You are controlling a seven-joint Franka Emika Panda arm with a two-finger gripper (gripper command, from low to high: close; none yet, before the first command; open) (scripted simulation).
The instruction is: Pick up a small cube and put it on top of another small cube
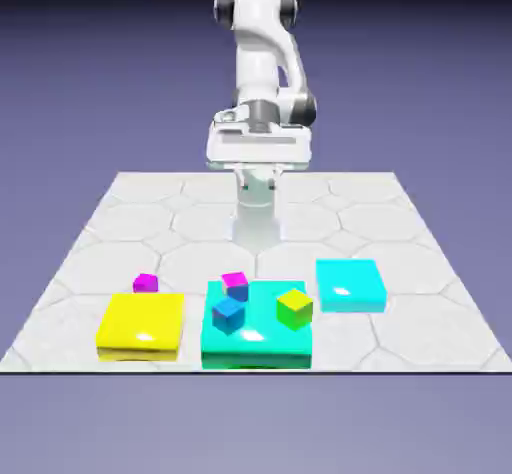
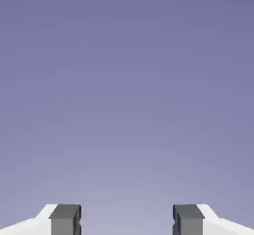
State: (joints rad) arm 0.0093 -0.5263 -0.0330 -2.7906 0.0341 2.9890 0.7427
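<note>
Pincer (image 2: 127,220) fingertips cut off by the hand view's bottom edge (only upper ends showing).

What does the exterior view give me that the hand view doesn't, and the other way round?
Only the exterior view shows the table, the small magenta cube, the yellow slab beside it and the other cubes and slabs. Only the hand view shows the fingertips up close, standing apart with nothing between them, against bare backdrop. Both share the claw and that backdrop.
</note>
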